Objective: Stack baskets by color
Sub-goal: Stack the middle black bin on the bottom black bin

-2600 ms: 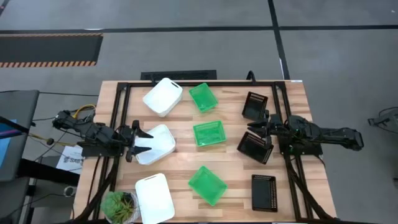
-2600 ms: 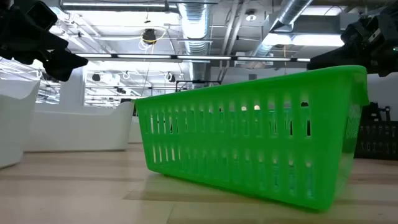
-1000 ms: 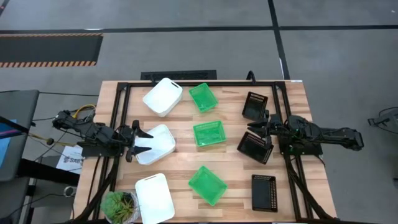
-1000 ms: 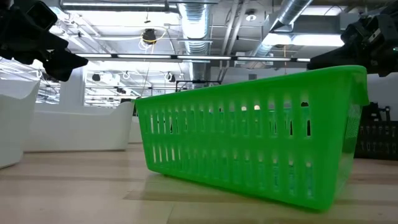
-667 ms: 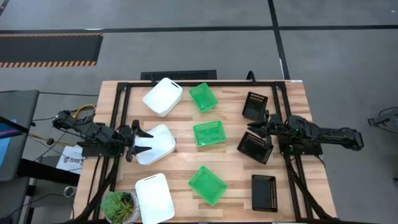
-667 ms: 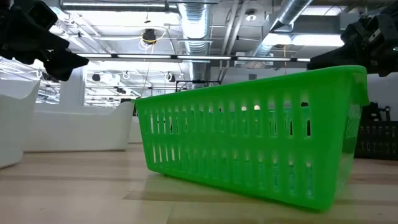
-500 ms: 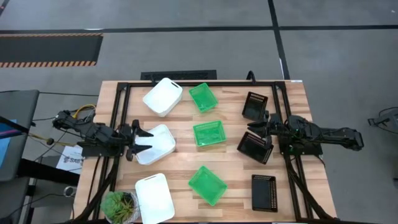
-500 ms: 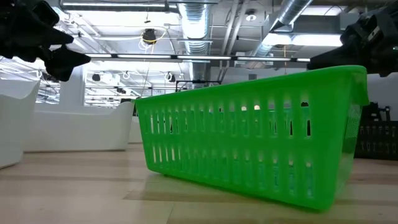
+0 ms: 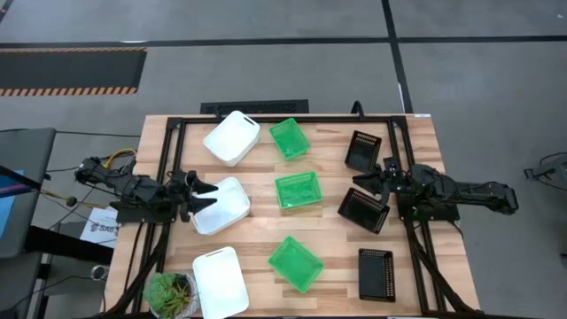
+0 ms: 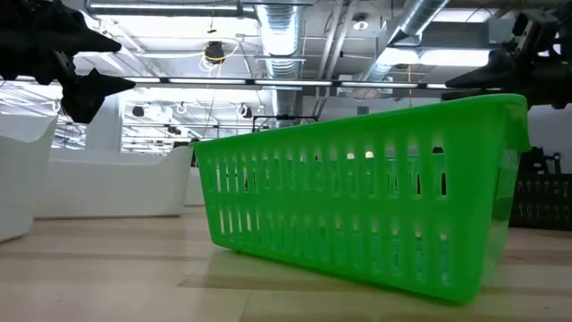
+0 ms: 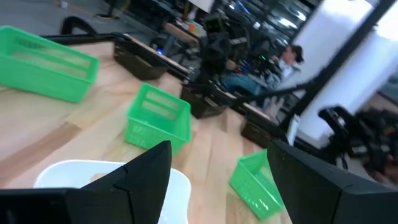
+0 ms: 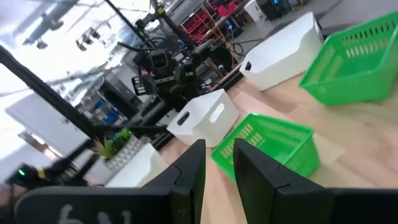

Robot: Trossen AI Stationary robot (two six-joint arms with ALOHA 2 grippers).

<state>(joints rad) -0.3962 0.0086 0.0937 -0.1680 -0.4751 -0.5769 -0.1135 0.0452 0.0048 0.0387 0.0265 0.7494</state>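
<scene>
Hands sit at mid-bench: the left hand [image 9: 202,194], fingers spread, hovers over the middle white basket [image 9: 223,206]; the right hand [image 9: 365,187], fingers nearly together, holds nothing above a black basket [image 9: 361,211]. Three green baskets [image 9: 297,190] line the bench [image 9: 337,244] centre.

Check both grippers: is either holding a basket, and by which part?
Neither. The left gripper hangs open over the middle white basket's rim; the right gripper's gap is empty, near the middle black basket.
</scene>
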